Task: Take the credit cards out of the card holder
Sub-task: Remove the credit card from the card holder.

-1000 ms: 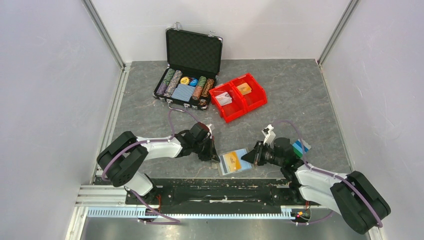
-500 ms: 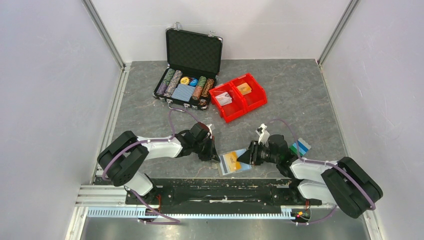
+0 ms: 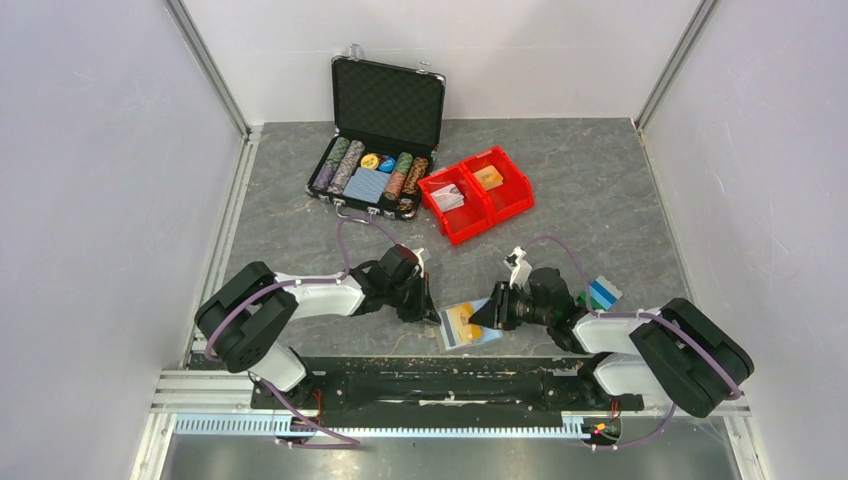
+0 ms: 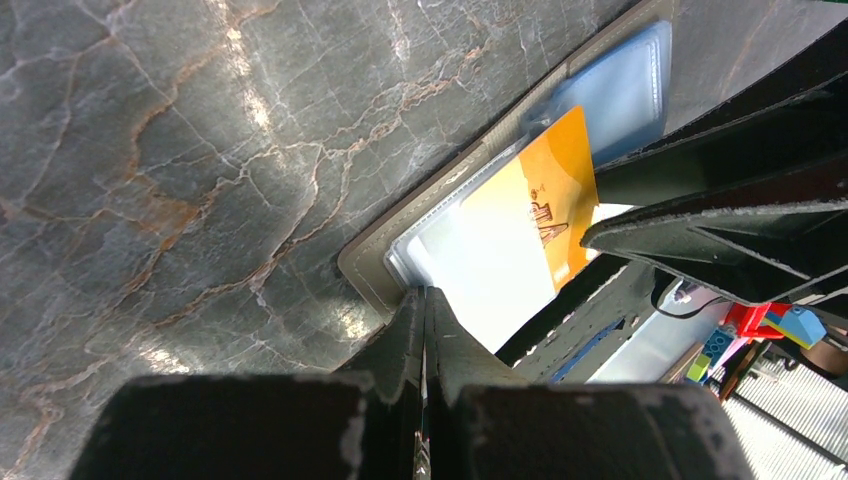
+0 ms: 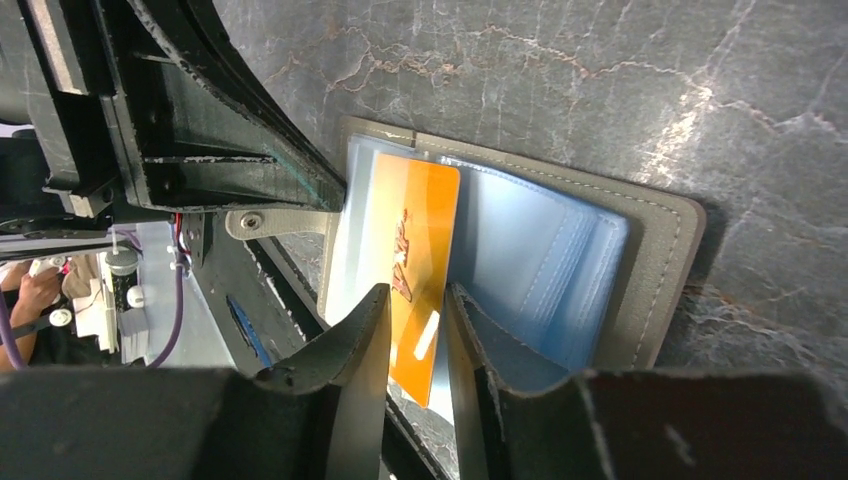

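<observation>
While the card holder (image 5: 660, 262) was pinned by the closed left hand (image 4: 425, 300), the orange card (image 5: 422, 215) was straddled by the part-open right hand (image 5: 418, 293), yet to be pinched out.

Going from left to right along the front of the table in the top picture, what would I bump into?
Left claw → card holder → blue and green cards.

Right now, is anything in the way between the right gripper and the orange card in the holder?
Nothing visible. The right gripper straddles the orange card at its near end, in the open card holder. The left gripper, shut, sits at the holder's opposite edge, off the card. The right one has not clamped yet.
</observation>
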`<action>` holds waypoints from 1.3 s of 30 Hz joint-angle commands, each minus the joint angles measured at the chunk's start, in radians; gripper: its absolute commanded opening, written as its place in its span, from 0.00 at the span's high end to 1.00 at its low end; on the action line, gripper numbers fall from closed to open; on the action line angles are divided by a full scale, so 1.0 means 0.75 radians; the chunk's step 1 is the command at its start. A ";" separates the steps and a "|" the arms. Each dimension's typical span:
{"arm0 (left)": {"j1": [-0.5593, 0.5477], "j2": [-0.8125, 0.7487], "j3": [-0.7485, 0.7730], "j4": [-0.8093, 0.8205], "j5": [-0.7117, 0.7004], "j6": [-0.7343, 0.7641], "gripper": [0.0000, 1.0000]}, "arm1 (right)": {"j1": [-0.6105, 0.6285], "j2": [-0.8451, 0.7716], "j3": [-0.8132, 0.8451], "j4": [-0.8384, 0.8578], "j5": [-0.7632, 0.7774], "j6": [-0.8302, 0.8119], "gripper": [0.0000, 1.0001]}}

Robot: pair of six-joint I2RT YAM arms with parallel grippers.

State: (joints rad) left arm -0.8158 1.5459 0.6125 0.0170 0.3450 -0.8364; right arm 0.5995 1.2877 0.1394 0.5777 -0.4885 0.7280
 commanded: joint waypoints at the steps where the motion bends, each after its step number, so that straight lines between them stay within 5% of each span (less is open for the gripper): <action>1: -0.007 0.028 -0.017 0.057 0.013 0.015 0.98 | 0.013 0.027 0.010 -0.022 0.060 -0.040 0.74; 6: -0.007 0.038 -0.007 0.028 -0.016 0.039 0.98 | 0.011 -0.044 0.037 -0.101 0.125 -0.072 1.00; 22: -0.007 -0.041 0.085 -0.073 -0.043 0.119 0.96 | -0.129 -0.400 0.220 -0.591 0.261 -0.319 1.00; 30: -0.007 -0.176 0.250 -0.277 -0.041 0.207 0.63 | -0.155 -0.434 0.353 -0.674 0.003 -0.498 1.00; 39: 0.002 -0.339 0.458 -0.517 0.009 0.430 0.51 | -0.154 -0.437 0.362 -0.566 -0.440 -0.538 1.00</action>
State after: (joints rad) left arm -0.8158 1.3277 0.8948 -0.2848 0.3092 -0.6468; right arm 0.4858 0.9695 0.3935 0.0734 -0.6136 0.3435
